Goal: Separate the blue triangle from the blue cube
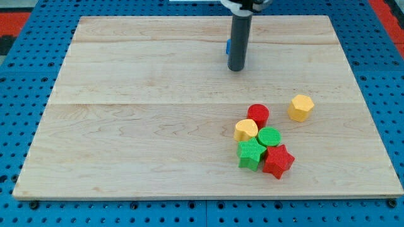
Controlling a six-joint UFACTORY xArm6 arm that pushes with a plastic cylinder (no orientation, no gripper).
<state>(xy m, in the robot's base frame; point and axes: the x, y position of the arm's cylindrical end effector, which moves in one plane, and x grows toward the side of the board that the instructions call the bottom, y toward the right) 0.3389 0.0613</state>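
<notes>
A sliver of a blue block (228, 46) is showing at the left edge of the rod (238, 38), near the top of the board (126, 126) and a little right of its middle. The rod is covering nearly all of it, so its shape cannot be made out, and I cannot tell whether it is the blue triangle or the blue cube. No second blue block is showing anywhere; whether another is hiding behind the rod cannot be told.

My tip (236, 69) is sitting on the wood just below that blue sliver, slightly toward the view's bottom and right of it. Whether the rod is touching the block cannot be judged from this angle. There is no claw on this arm, only the plain dark rod, so nothing is opening, closing or gripping.

The other blocks are lying well apart from the tip, toward the view's lower right. A red cylinder (257, 115) is standing at the top of a tight cluster, with a yellow heart (246, 130) just below and left of it and a green cylinder (269, 137) just below and right. A green star (251, 154) and a red star (278, 161) are sitting at the cluster's bottom, pressing against each other. A yellow hexagon (301, 108) is lying alone, to the right of the red cylinder and apart from it.
</notes>
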